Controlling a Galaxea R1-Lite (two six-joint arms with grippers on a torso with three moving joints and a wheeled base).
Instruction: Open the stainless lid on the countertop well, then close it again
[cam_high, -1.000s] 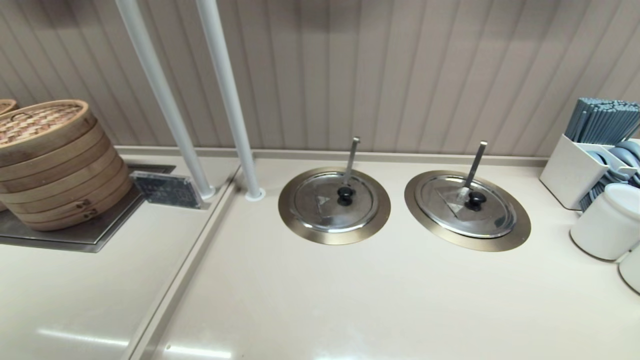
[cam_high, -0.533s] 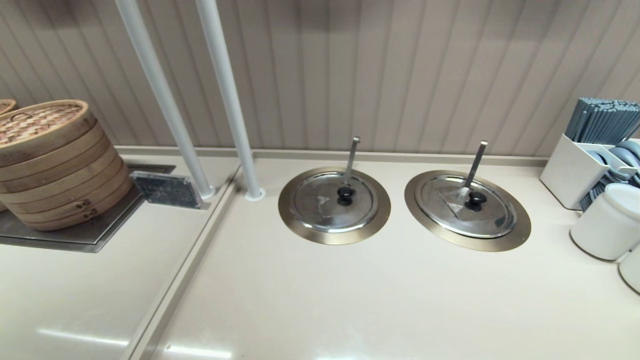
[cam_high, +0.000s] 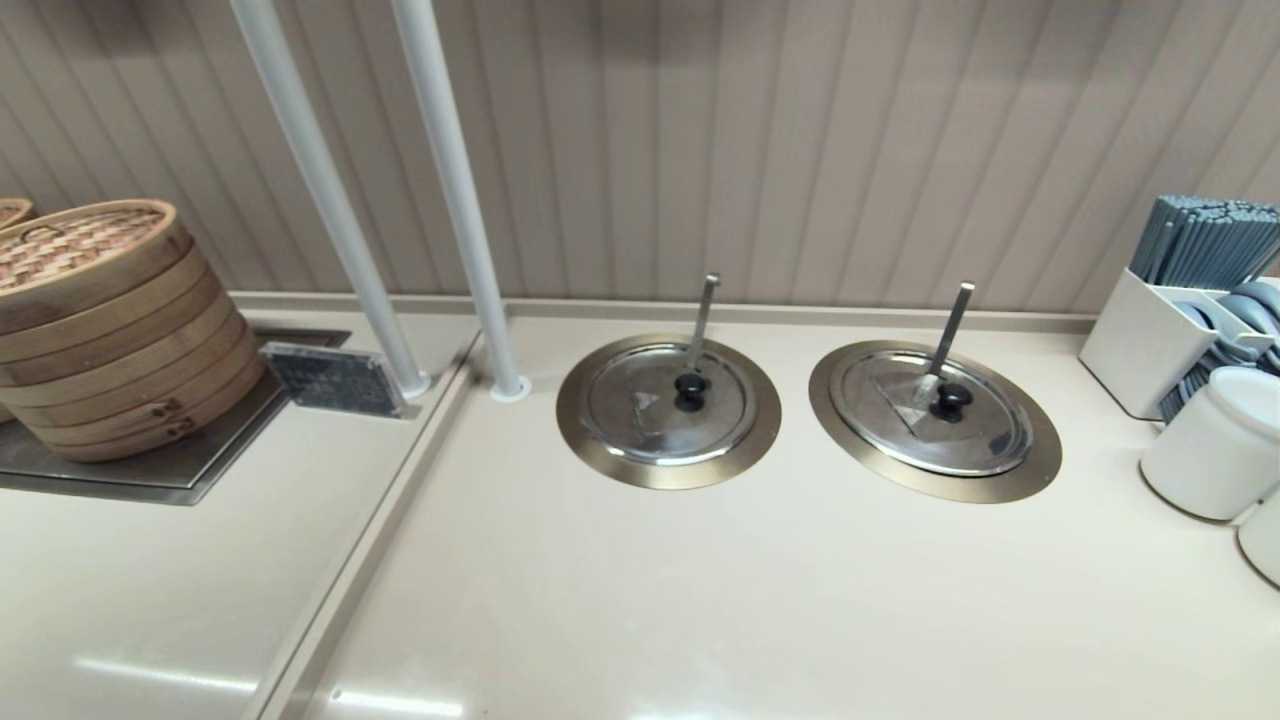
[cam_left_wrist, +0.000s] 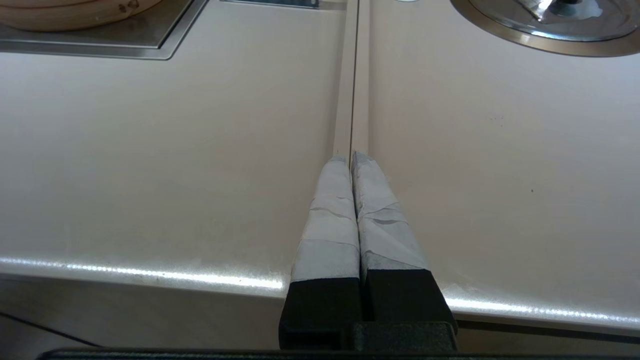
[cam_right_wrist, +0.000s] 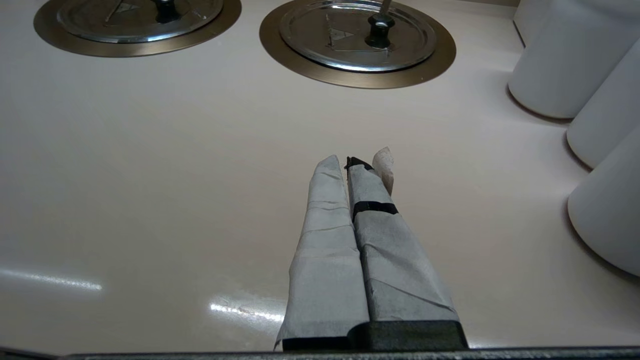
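Note:
The stainless lid (cam_high: 975, 430) lies flat and closed on the countertop well, whose bronze rim (cam_high: 1040, 470) sits at the right of the two wells. Its black knob (cam_high: 951, 400) stands beside the large wedge panel (cam_high: 898, 395), and a ladle handle (cam_high: 950, 325) sticks up through it. In the right wrist view the lid (cam_right_wrist: 400, 45) lies well ahead of my right gripper (cam_right_wrist: 350, 162), which is shut and empty over bare counter. My left gripper (cam_left_wrist: 350, 156) is shut and empty above the counter seam near the front edge. Neither gripper shows in the head view.
The twin lid (cam_high: 650, 420) with a small triangle covers the left well. White jars (cam_high: 1210, 445) and a utensil caddy (cam_high: 1150, 340) stand at the right. Bamboo steamers (cam_high: 110, 320) and two white poles (cam_high: 470, 250) are at the left.

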